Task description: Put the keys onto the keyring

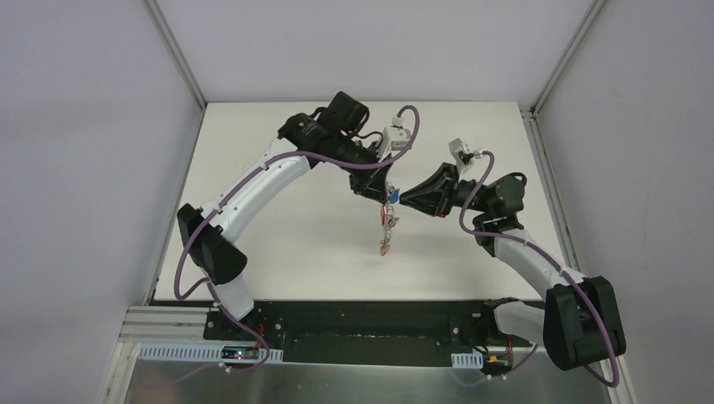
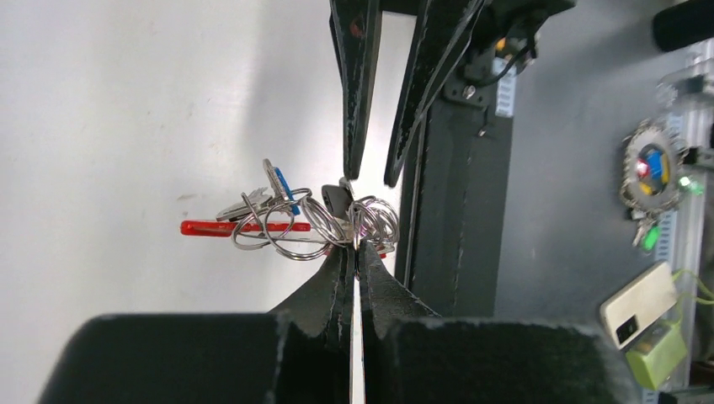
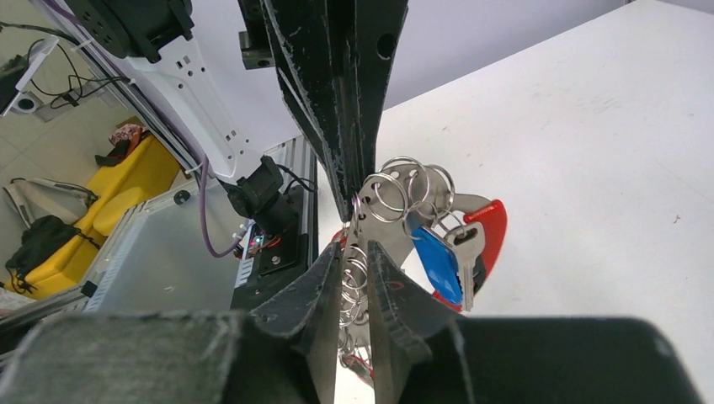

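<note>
The keyring [image 1: 388,220] hangs in the air over the table's middle, its chain of grey rings trailing down to a small reddish piece [image 1: 383,247]. My left gripper [image 2: 354,249] is shut on the rings [image 2: 278,231], next to the red band [image 2: 215,227], a blue tag [image 2: 283,185] and a black-headed key [image 2: 335,200]. My right gripper [image 3: 354,251] is slightly open, with the ring chain [image 3: 354,282] hanging just beyond its fingertips. A blue-headed key [image 3: 438,268], a silver key [image 3: 468,252] and the red band [image 3: 495,229] hang beside it.
The white table [image 1: 278,210] lies under both arms. A black base strip [image 1: 362,320] runs along its near edge. Grey enclosure walls and metal posts [image 1: 539,109] ring the table. A phone [image 2: 640,299] and loose electronics lie beyond the edge.
</note>
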`<state>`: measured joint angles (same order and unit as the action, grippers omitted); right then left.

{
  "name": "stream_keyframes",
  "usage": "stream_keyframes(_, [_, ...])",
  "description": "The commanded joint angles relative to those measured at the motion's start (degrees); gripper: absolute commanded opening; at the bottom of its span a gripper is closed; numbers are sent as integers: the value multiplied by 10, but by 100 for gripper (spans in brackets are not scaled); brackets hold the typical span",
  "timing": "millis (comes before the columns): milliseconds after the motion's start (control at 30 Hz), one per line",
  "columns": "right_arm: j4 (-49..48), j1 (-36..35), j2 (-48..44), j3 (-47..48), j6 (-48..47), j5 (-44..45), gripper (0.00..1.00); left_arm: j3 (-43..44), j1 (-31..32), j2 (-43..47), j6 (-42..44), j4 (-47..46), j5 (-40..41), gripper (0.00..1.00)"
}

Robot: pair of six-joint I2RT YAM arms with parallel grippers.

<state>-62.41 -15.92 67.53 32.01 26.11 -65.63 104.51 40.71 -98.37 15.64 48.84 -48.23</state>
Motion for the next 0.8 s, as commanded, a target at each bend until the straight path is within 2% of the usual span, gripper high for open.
stream_keyframes(0, [-4,3,-18,10,-32,-19,21,77,25,-16,89,170,106,0])
stream_keyframes(200, [-23,-5,-14,3,-24,-26,25,148,57,-40,101,223,190,0])
stream_keyframes(367, [-56,-26,-9,-5,-19,-36,32,227,78,-75,123,273,237,0])
stream_keyframes(533, [-62,-33,-4,-6,-13,-36,38,220,97,-58,173,261,287,0])
stream_keyframes(767, [-72,-33,10,-9,-1,-24,40,234,116,-54,232,277,352,0])
